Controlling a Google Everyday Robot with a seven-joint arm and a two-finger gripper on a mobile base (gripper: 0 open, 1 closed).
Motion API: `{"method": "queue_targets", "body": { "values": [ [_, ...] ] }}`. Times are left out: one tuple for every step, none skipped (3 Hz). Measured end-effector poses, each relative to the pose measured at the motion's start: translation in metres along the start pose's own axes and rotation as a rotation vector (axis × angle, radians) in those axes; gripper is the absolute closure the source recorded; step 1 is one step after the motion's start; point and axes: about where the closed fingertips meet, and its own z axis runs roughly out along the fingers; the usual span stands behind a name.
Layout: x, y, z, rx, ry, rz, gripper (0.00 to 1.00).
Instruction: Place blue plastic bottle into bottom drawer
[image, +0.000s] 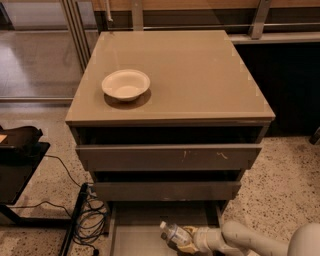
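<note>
On top of the taupe cabinet (200, 75), smooth and faintly glossy, squarish with a thin edge: one round white bowl (126, 85), shallow, near the front left. Below, upper drawer front (170, 157) and middle drawer front (167, 191), flat, each under a dark gap. Underneath, speckled terrazzo floor (285, 170); to the left, a black stand (20, 160) and a tangle of black cables (92, 220). Lowest down, bottom drawer (131, 239) pulled out, a wide shallow tray, light grey inside. Over it, gripper (186, 239) on a rounded pale arm (250, 242) stretched in from the lower right, pinching the blue plastic bottle (174, 233). Bottle clear, tilted, white cap up and left; contact with the tray floor not discernible.
</note>
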Motion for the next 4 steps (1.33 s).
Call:
{"method": "queue_targets", "body": {
  "values": [
    [0.0170,-0.0032,0.0233,0.004,0.034,0.012,1.00],
    [0.0172,-0.0031,0.0247,0.003,0.034,0.012,0.82],
    [0.0172,-0.0030,0.0247,0.003,0.034,0.012,0.59],
    [0.0172,-0.0030,0.0248,0.003,0.034,0.012,0.35]
  ]
}}
